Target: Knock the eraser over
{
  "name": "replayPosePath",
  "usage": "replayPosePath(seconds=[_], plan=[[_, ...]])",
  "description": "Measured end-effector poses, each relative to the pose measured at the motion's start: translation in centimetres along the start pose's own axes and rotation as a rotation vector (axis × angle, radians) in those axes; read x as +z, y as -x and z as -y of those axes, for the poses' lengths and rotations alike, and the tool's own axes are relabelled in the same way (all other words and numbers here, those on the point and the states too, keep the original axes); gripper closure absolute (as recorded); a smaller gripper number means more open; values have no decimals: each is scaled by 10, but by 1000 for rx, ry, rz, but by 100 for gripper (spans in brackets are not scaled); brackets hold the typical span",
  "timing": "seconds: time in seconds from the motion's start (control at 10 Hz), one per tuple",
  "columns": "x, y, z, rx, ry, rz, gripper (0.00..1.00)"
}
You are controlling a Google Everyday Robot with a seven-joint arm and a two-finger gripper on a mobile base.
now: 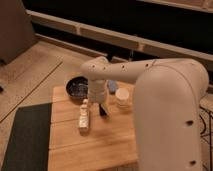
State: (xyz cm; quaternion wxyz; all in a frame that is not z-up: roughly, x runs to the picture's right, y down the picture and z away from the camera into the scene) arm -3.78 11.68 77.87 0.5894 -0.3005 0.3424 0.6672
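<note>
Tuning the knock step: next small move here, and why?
Probably a short sideways nudge of the gripper into the eraser. The eraser seems upright on the wooden table right below the gripper, with the white cup and white oblong object close by, so keep it short.
</note>
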Motion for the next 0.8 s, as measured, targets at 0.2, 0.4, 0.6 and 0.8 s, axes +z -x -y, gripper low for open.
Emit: replayPosePath(seconds=[0.2, 0.4, 0.6, 0.8], plan=[[6, 25, -9, -47, -18, -1, 35], [9, 56, -21, -115, -28, 43, 35], [-6, 85, -44, -227, -3, 167, 35], [-41, 91, -73, -375, 47, 300, 35]])
